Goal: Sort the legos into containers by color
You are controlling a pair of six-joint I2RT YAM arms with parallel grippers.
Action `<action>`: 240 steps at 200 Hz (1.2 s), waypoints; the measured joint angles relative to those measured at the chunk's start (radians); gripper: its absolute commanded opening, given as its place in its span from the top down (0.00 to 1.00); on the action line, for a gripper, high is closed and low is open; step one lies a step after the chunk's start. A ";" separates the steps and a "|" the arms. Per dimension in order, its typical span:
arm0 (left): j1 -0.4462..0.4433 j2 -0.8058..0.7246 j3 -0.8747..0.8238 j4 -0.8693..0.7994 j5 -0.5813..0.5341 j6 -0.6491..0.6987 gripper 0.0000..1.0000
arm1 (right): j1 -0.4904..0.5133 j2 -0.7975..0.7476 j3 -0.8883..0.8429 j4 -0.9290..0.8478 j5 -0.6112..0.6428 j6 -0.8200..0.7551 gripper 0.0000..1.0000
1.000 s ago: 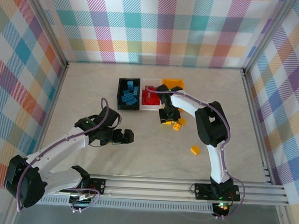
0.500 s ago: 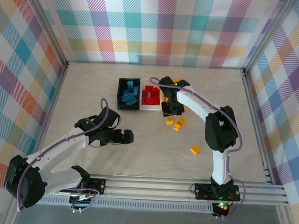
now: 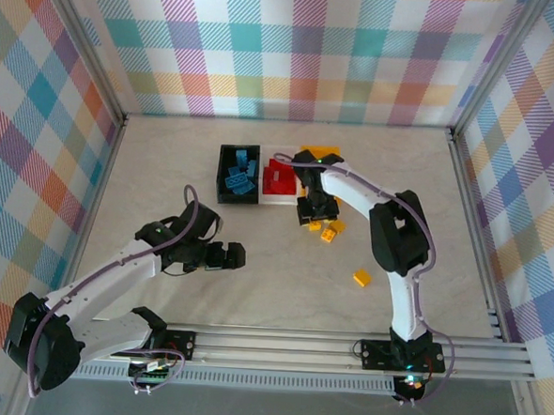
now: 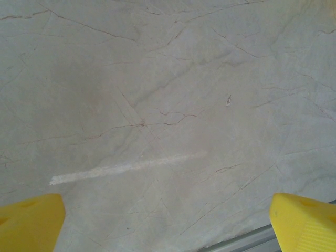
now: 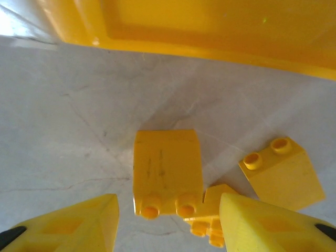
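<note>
Three bins stand in a row toward the tabletop's (image 3: 166, 182) 12 o'clock. The black bin (image 3: 221, 174) holds blue legos (image 3: 239, 179). At its 3 o'clock the white bin (image 3: 277, 200) holds red legos (image 3: 279, 178); beyond stands the yellow-orange bin (image 3: 323, 154). Several yellow legos (image 3: 328, 231) cluster at that bin's 6 o'clock, and a lone yellow lego (image 3: 361, 278) lies at their 4 o'clock.

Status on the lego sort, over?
Left gripper open, over bare table. Right gripper open, fingers either side of a yellow brick just short of the yellow bin. More yellow bricks crowd beside it.
</note>
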 measured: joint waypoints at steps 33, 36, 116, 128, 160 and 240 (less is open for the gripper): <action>0.000 0.000 0.000 0.000 0.000 0.000 0.00 | -0.018 0.016 -0.013 0.023 -0.001 -0.010 0.47; 0.000 0.000 0.000 0.000 0.000 -0.001 0.00 | -0.019 0.016 -0.013 0.025 0.000 -0.010 0.47; 0.000 0.008 0.000 0.000 -0.001 -0.008 0.00 | -0.029 0.051 -0.013 0.052 -0.018 -0.030 0.65; 0.000 0.008 0.000 0.000 -0.001 -0.011 0.00 | -0.029 0.051 -0.013 0.056 -0.019 -0.034 0.68; 0.000 0.008 0.000 0.002 -0.001 -0.015 0.00 | -0.030 0.050 -0.013 0.056 -0.018 -0.036 0.68; 0.000 0.008 0.000 0.007 -0.001 -0.015 0.00 | -0.030 -0.055 0.060 -0.026 -0.018 -0.032 0.67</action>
